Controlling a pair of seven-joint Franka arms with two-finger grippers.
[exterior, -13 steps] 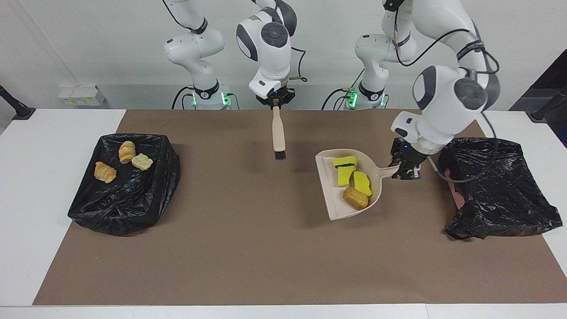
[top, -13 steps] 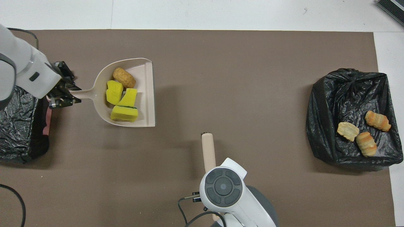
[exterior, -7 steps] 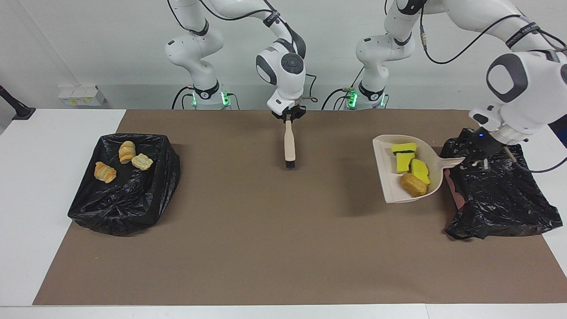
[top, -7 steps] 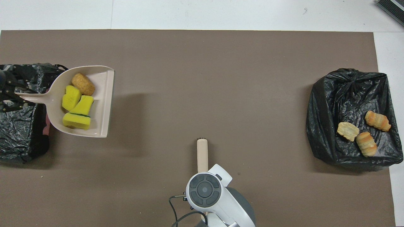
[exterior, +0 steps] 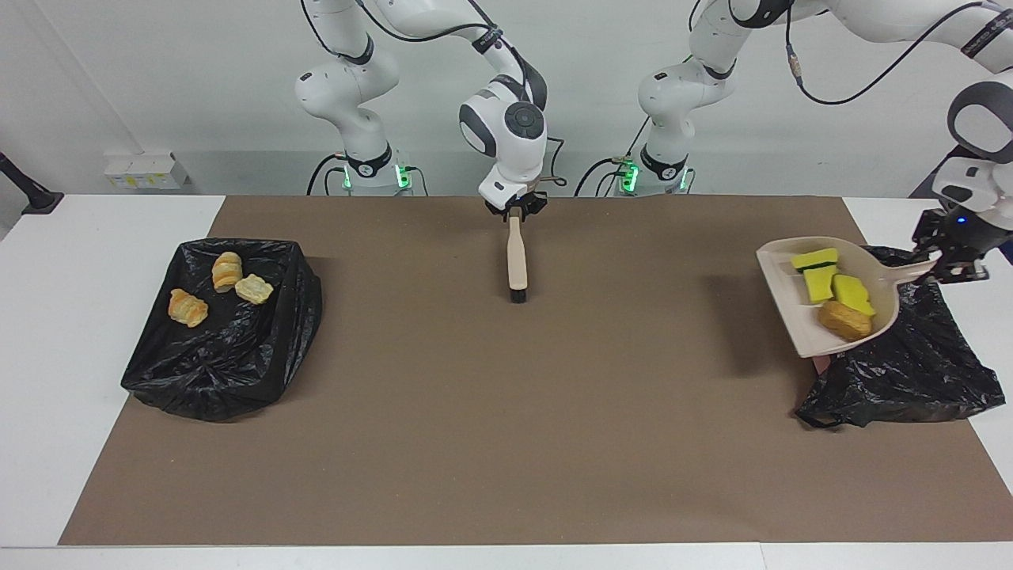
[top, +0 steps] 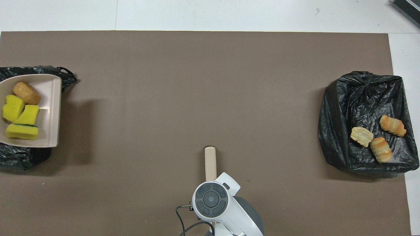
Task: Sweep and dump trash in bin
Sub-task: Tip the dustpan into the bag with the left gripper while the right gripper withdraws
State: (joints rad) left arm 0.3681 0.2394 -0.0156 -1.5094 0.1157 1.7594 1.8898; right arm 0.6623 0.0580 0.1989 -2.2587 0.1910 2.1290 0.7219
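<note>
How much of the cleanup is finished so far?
Done: three golden-brown striped pastry scraps lie in one black-bagged bin. In hand: the left end effector holds a beige plastic dustpan, carrying yellow sponge wedges and a brown nugget, over the other black-bagged bin. Left: tipping it.

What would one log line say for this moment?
left pincer: holds dustpan over bin | right pincer: brush flat on mat

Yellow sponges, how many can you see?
3, all in the dustpan held up over the black bin bag: sponge one, sponge two, green-backed sponge. None looks hidden.
</note>
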